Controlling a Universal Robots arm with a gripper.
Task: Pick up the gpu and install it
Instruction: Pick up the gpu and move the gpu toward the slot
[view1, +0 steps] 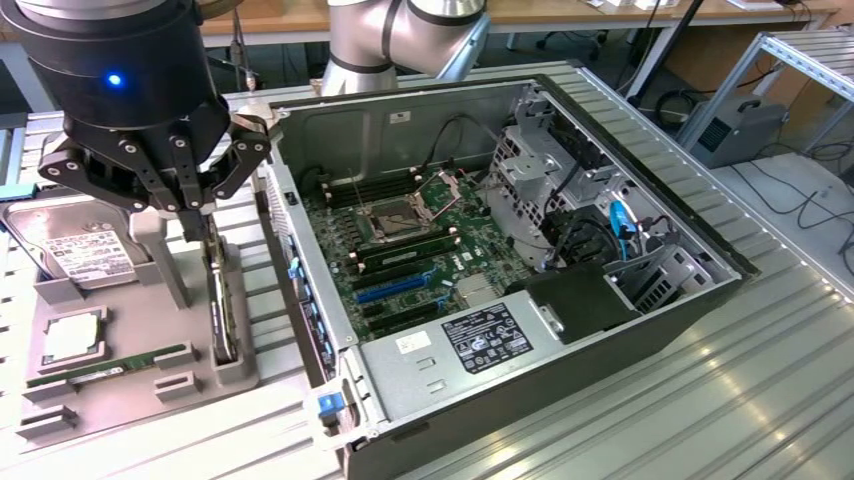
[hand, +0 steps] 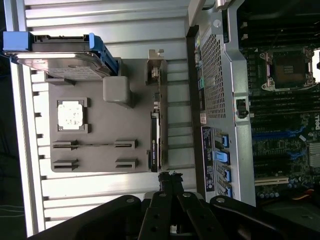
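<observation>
Black gripper (view1: 202, 228), fingers pressed together, hovers seemingly just above the upright gpu (view1: 223, 310)

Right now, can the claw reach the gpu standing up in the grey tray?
Probably yes. The claw hangs close above the gpu, which stands on edge in the grey tray, and nothing lies between them. But the claw is shut, so it could touch the card, not grab it.

The exterior view sits high and close, facing obliquely down across the desk (view1: 721, 400) at the open computer case (view1: 400, 115) and the parts tray (view1: 147, 335). The wrist view looks straight down past the claw (hand: 170, 176). Both views cover the tray, the adjoining case wall and the motherboard (view1: 414, 250).
</observation>
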